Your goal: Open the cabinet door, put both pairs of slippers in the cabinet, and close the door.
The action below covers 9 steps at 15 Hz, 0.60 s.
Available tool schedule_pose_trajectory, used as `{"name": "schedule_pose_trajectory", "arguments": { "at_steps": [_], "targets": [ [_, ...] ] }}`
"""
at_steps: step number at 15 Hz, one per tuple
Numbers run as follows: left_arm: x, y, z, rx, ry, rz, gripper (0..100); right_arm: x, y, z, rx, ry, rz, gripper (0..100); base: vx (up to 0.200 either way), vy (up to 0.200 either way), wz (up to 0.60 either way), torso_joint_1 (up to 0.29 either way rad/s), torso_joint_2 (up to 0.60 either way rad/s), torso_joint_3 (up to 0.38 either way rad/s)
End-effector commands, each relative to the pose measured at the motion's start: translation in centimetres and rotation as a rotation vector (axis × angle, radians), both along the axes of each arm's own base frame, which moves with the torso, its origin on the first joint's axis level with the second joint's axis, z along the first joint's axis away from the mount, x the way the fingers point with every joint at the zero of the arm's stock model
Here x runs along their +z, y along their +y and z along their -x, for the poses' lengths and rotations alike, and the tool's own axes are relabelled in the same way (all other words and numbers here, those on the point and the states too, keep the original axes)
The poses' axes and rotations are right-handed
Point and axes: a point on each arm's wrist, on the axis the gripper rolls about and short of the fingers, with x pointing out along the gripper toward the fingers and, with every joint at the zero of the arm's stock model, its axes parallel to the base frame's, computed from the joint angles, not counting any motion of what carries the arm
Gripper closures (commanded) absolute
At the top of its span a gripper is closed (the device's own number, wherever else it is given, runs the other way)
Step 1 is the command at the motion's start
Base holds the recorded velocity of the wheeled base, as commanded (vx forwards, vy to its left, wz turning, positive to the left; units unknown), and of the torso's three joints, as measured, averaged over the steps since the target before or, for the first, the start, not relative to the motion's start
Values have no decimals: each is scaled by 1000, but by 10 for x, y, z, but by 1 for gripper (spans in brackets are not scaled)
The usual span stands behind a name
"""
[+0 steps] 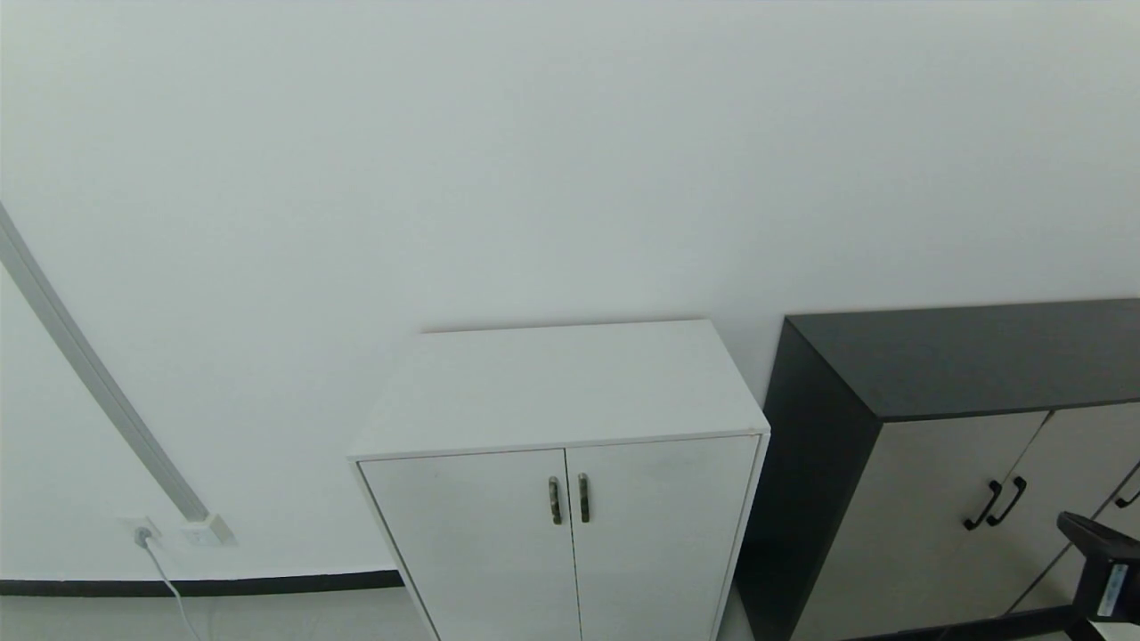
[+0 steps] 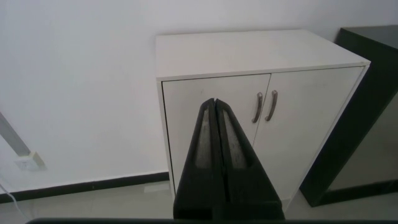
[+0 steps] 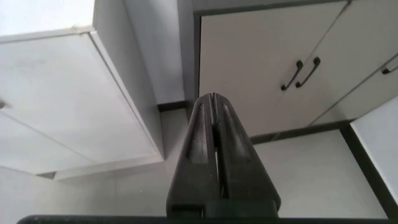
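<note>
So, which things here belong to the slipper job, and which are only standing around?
For the job:
white cabinet, doors closed
its two handles
left gripper, shut
right gripper, shut

Not for the job:
black cabinet beside it
wall socket with cable
grey cable duct

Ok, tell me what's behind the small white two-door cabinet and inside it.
A plain white wall stands behind the small white two-door cabinet. Both doors are shut, so its inside is hidden.
</note>
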Motion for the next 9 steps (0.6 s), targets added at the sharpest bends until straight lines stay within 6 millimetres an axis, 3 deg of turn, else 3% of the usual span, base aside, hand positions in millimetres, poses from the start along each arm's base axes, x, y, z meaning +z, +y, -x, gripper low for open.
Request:
{"name": "schedule_pose_trajectory", "arguments": {
  "at_steps": [1, 9],
  "targets": [
    [0, 0, 0, 0, 1, 1, 100, 11, -2, 30, 3, -83, -5, 100, 0, 0, 0, 0, 0, 0],
    [0, 0, 0, 0, 1, -1, 100, -9, -4, 94, 82, -2, 3, 100, 0, 0, 0, 0, 0, 0]
  ]
}}
